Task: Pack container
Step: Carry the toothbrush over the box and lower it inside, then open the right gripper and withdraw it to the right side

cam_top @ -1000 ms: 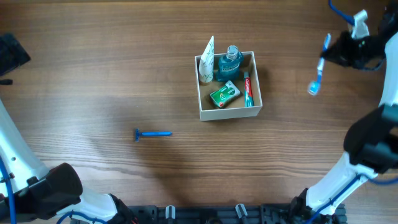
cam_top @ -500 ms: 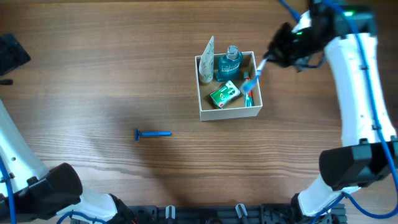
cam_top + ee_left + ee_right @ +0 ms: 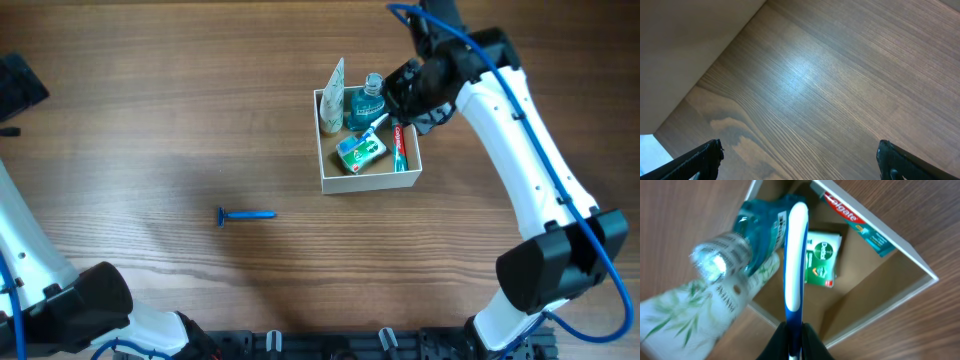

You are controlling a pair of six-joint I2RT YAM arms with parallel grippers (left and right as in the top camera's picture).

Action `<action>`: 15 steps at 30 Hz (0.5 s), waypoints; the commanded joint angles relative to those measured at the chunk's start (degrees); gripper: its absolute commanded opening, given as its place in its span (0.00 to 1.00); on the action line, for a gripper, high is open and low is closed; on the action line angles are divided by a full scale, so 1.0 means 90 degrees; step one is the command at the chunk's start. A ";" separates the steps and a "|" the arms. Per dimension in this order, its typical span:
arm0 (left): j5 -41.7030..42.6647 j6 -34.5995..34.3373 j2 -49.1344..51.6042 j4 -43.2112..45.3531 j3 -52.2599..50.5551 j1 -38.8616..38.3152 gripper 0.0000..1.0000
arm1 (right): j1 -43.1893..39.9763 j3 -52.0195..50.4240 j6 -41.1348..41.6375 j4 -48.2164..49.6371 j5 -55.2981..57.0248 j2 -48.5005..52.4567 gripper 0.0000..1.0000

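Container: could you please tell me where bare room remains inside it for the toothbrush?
The container has bare floor between the green packet, the toothpaste and its near wall. Its back is crowded by the white tube and the bottle.

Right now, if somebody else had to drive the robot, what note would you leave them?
The left claw is open and empty, over bare table.
The right claw is shut on the toothbrush, holding it above the container.
Done: the toothpaste, green packet, blue bottle and white tube are in the container.
Left: let the toothbrush go into the container. Then probably fetch the blue razor, which lies out on the table, apart from the container.
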 commanded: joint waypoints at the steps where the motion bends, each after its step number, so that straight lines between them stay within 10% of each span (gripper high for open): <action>1: 0.0034 -0.0114 0.0019 0.0017 0.0041 0.0032 1.00 | 0.0022 -0.0607 0.0447 0.0328 0.0284 0.0083 0.14; 8: 0.0034 -0.0114 0.0019 0.0017 0.0041 0.0032 1.00 | 0.0022 -0.1010 0.0427 0.0680 0.0316 0.0085 0.42; 15: 0.0036 -0.0114 0.0019 0.0017 0.0041 0.0032 1.00 | 0.0010 -0.0901 0.0155 0.0702 0.0328 0.0022 0.48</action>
